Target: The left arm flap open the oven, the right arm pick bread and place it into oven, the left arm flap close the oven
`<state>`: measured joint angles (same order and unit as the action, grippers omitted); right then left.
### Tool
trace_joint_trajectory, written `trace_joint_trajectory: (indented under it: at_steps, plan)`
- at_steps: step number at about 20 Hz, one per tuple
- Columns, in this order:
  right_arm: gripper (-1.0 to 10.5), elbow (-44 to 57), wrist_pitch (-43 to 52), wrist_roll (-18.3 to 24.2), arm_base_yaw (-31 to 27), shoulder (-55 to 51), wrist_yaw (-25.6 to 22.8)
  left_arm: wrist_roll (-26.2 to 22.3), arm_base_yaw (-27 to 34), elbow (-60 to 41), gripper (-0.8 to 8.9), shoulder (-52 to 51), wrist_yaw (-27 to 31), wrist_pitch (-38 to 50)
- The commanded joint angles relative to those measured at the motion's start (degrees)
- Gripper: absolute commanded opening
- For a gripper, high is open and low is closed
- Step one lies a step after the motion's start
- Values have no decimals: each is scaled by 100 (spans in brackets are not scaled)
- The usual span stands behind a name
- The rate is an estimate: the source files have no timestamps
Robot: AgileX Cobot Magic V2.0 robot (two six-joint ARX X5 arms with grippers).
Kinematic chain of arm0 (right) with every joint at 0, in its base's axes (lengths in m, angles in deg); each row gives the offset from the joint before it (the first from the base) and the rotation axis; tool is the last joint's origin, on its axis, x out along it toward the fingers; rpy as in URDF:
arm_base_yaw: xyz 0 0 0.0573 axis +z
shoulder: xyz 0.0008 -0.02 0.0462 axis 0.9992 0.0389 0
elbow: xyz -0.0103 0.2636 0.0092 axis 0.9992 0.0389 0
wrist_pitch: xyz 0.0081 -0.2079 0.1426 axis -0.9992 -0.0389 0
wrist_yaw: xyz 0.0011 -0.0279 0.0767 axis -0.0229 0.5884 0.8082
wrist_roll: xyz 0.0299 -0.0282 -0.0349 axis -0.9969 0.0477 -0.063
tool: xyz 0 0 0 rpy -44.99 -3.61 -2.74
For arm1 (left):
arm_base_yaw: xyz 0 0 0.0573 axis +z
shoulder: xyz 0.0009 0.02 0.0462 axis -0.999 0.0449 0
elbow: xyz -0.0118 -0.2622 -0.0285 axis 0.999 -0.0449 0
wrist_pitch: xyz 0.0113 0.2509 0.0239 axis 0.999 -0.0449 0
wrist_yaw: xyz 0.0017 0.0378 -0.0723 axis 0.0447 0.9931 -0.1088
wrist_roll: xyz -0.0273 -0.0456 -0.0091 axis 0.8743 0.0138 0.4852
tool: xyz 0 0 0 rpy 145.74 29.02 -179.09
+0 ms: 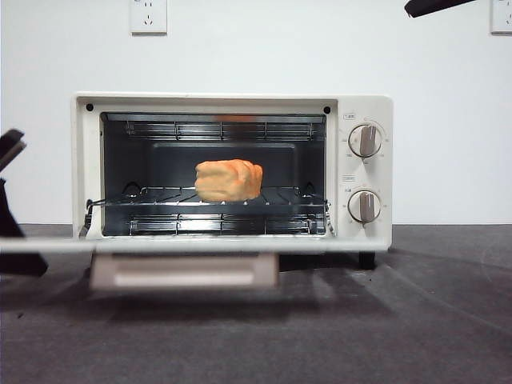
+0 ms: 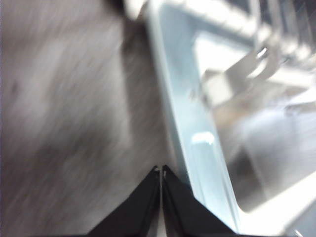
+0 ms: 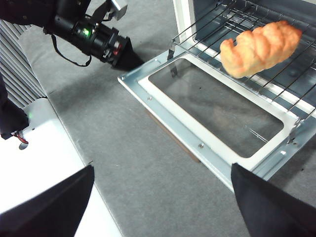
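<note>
The cream-white oven stands with its door flapped down flat, the beige handle at the front. The bread, a golden-orange loaf, lies on the wire rack inside, as the right wrist view also shows. My left gripper is shut with nothing in it, low beside the left edge of the door; it is the black shape at the left and shows near the door's corner. My right gripper is open and empty, high above the door, seen as a black tip.
Two round knobs sit on the oven's right panel. A dark grey mat covers the table. A white surface borders the mat beside the left arm. Wall sockets hang behind.
</note>
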<state>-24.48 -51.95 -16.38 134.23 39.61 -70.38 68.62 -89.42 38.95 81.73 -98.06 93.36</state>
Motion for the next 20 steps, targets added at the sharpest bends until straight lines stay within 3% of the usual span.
trace_joint_trajectory:
  at_steps: [1, 11, 20]
  plan:
    - [431, -52, 74, -28, 57, 22, 2, 367, -90, 70, 14, 55, -527, 592]
    - [431, -52, 74, -278, 57, 22, 2, 1211, 11, 72, 15, 46, -533, 2304]
    - [431, -52, 76, -387, 57, 24, -4, 1259, 39, 114, 15, 46, -518, 3018]
